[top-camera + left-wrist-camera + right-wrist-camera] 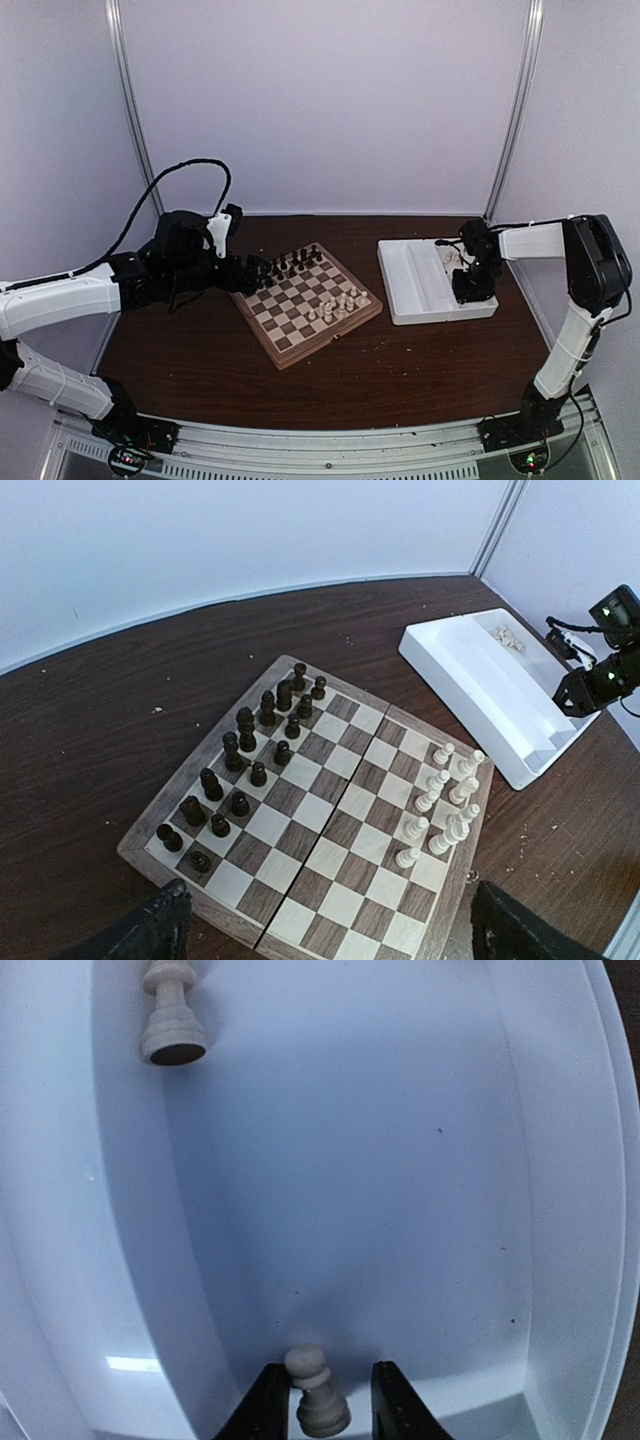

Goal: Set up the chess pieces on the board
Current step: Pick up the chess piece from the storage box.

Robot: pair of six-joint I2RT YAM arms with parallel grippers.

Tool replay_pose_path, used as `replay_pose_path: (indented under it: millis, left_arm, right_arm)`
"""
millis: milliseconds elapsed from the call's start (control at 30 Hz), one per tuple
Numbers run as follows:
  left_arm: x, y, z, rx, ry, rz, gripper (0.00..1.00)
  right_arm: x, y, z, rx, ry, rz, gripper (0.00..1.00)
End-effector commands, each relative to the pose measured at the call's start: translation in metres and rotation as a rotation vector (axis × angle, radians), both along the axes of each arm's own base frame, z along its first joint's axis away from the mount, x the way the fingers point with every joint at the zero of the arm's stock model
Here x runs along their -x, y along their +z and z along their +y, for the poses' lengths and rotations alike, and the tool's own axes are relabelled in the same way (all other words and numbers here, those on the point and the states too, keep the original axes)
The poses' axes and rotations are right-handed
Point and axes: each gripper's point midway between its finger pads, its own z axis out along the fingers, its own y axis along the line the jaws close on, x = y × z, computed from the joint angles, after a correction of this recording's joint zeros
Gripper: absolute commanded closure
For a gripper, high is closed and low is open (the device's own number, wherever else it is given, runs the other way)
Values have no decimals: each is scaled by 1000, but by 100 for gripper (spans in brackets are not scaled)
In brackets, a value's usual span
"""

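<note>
Right fingers (262,1408) spread around cream pawn (318,1400) in tray (560,1210), off-centre; closing may flick it away. Left fingers (150,930) spread.

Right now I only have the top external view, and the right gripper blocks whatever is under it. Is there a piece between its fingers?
Observer: Yes. The right wrist view shows a cream pawn in the white tray, between the fingers of the right gripper.
Operator: Is the gripper closed on it?
Observer: No. There is a visible gap between the pawn and one finger.
Operator: Anything else in that part of the tray?
Observer: Several more cream pieces, one lying on its side with its base towards the camera, well clear of the fingers.
</note>
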Motion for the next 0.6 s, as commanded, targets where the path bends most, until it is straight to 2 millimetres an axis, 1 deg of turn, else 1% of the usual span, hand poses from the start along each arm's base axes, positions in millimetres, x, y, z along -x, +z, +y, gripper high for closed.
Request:
replay_pose_path:
  millis: [0, 33, 100, 267, 367, 400, 433, 467, 500, 567]
  left_arm:
    - [-12, 19, -6, 25, 3, -54, 2]
    - [-12, 19, -7, 24, 3, -53, 2]
    - [-12, 19, -7, 24, 0, -51, 2]
    - [-11, 17, -7, 23, 0, -48, 2]
    - [-11, 14, -7, 25, 0, -43, 2]
    - [-10, 12, -7, 25, -3, -38, 2]
    - [-10, 11, -8, 26, -6, -35, 2]
    - [-10, 10, -9, 28, -8, -31, 2]
    - [-9, 8, -9, 28, -12, -26, 2]
    - [-9, 7, -12, 35, -22, -20, 3]
  right_arm:
    - [-4, -3, -1, 7, 2, 13, 79]
    - [-6, 0, -2, 10, -3, 3, 83]
    - [-9, 11, -3, 13, -10, -31, 86]
    - [-16, 52, -10, 36, -33, -159, 89]
    - [-19, 75, -6, 4, -17, -246, 89]
    - [-20, 81, -3, -14, -6, -274, 89]
    - [-21, 87, 4, -52, 16, -299, 88]
    - [-24, 95, 12, -95, 47, -338, 88]
    - [-24, 100, 21, -140, 78, -362, 88]
    - [-24, 113, 44, -253, 159, -418, 88]
